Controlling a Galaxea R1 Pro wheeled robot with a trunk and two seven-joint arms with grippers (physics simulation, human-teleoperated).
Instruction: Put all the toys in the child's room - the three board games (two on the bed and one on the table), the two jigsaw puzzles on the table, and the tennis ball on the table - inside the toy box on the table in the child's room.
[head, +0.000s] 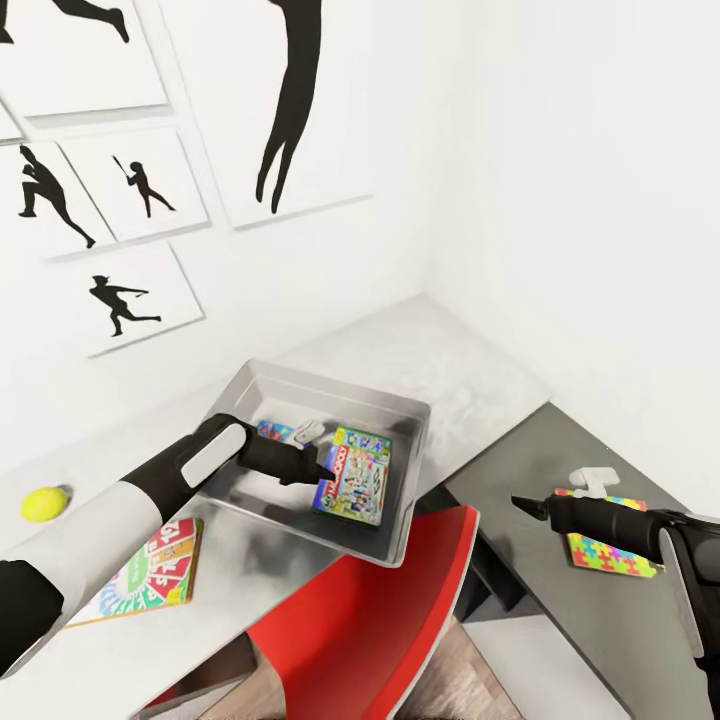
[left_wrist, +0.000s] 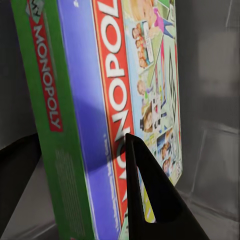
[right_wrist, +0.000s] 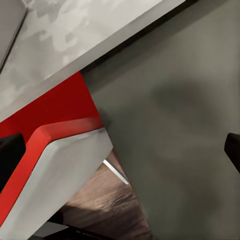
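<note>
The Monopoly box (head: 352, 476) is flat, glossy card with a green edge and a red title band, and it lies tilted in the toy box (head: 415, 480), its near end up on the sloping wall. My left claw (head: 318, 459) is clenched on its edge; in the left wrist view one black finger (left_wrist: 150, 200) lies across the printed lid. A small blue box (head: 273, 431) sits deeper in the tray, beside my wrist. The tray is smooth grey with a raised rim, and its near corner overhangs the table (head: 440, 350) edge above a red chair (head: 390, 610). The Skip-Bo box (head: 150, 570) and the ball (head: 44, 503) rest on the pale top to the left. My right claw (head: 528, 505) hovers over the dark section near a puzzle box (head: 600, 550); it is open.
</note>
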